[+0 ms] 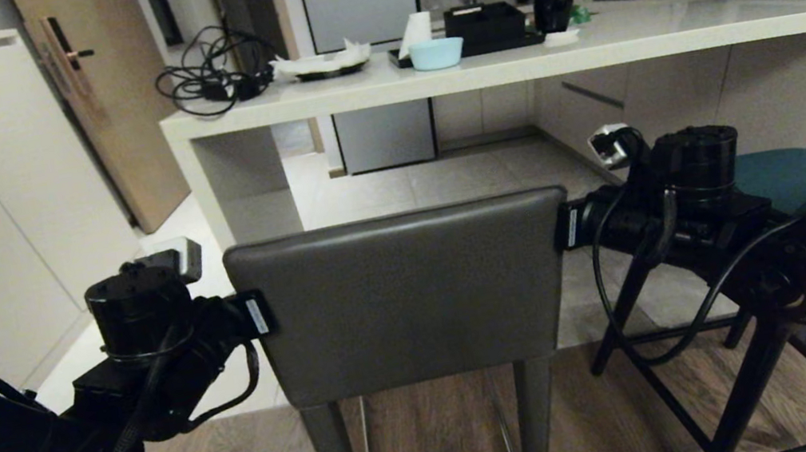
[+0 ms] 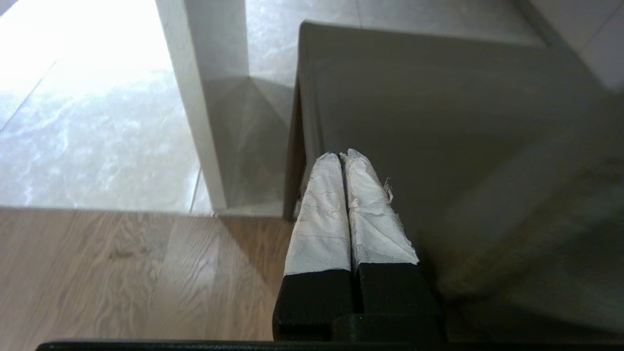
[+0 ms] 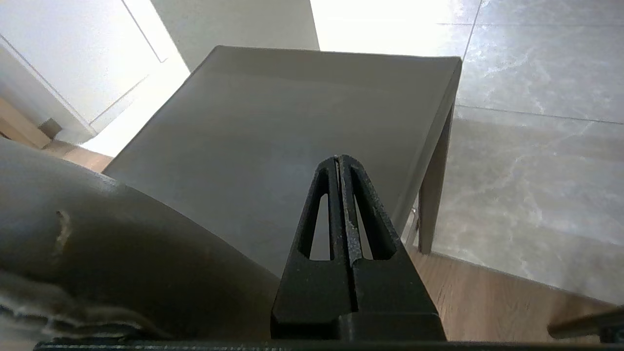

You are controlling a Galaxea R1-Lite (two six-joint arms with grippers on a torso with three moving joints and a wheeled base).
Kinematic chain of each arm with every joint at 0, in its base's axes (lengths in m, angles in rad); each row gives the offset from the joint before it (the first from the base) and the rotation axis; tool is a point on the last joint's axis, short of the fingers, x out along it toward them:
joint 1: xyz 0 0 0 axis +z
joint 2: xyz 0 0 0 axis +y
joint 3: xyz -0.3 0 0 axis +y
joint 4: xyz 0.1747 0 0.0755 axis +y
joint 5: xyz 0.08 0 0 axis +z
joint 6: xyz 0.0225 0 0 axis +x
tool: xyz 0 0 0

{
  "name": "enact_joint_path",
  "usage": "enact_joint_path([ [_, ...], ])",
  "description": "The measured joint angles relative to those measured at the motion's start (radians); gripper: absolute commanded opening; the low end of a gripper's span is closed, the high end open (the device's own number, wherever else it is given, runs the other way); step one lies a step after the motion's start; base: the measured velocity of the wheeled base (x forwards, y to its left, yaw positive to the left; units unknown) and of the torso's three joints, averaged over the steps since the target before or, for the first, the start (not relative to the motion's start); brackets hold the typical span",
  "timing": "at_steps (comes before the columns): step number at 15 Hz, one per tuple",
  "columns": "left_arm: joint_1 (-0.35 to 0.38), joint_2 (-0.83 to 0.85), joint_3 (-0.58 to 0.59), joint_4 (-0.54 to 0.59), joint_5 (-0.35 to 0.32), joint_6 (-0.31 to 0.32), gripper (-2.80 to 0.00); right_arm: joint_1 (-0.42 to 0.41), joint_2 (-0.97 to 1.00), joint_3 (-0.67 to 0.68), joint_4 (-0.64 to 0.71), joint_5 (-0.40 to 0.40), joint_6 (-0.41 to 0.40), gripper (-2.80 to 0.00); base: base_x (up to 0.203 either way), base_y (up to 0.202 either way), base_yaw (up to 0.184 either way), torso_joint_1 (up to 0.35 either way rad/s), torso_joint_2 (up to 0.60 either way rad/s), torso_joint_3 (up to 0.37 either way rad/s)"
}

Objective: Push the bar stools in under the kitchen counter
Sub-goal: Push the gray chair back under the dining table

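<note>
While the dark grey leather bar stool with flat rectangular back [image 1: 406, 298] stands short of the white stone-look kitchen counter [image 1: 507, 64], the left gripper [image 2: 343, 161] and right gripper [image 3: 340, 163], both closed and empty, flank its backrest, equally near; the counter lies straight ahead.
</note>
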Motion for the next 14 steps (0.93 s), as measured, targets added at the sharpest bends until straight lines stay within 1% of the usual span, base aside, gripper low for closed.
enact_joint_path([
  [3, 0.005, -0.001, 0.032, -0.001, 0.0, -0.008, -2.8, 0.016, -0.008, 0.027, -0.008, -0.002, 0.001, -2.8, 0.0, 0.0, 0.0, 0.0, 0.0, 0.0],
  [5, 0.027, -0.003, 0.044, -0.005, -0.006, -0.011, -2.8, 0.025, -0.025, 0.061, -0.007, -0.004, 0.001, -2.8, 0.0, 0.0, 0.0, 0.0, 0.0, 0.0],
  [7, 0.07, -0.004, 0.052, -0.068, -0.031, -0.01, -2.8, 0.026, -0.044, 0.085, -0.004, -0.003, 0.002, -2.8, 0.0, 0.0, 0.0, 0.0, 0.0, 0.0],
  [8, 0.099, -0.008, 0.067, -0.122, -0.059, -0.007, -2.8, 0.026, -0.053, 0.096, -0.003, -0.002, 0.002, -2.8, 0.0, 0.0, 0.0, 0.0, 0.0, 0.0],
  [10, 0.16, -0.034, 0.14, -0.204, -0.163, -0.003, -2.8, 0.025, -0.066, 0.112, -0.007, -0.002, 0.003, -2.8, 0.0, 0.0, 0.0, 0.0, 0.0, 0.0],
  [11, 0.197, -0.047, 0.164, -0.226, -0.211, -0.002, -2.8, 0.025, -0.07, 0.117, -0.011, -0.001, 0.004, -2.8, 0.0, 0.0, 0.0, 0.0, 0.0, 0.0],
  [12, 0.231, -0.05, 0.17, -0.232, -0.242, -0.001, -2.8, 0.026, -0.073, 0.122, -0.021, -0.001, 0.003, -2.8, 0.0, 0.0, 0.0, 0.0, 0.0, 0.0],
  [14, 0.27, -0.026, 0.125, -0.236, -0.252, 0.01, -2.8, 0.028, -0.079, 0.128, -0.026, -0.001, 0.003, -2.8, 0.0, 0.0, 0.0, 0.0, 0.0, 0.0],
])
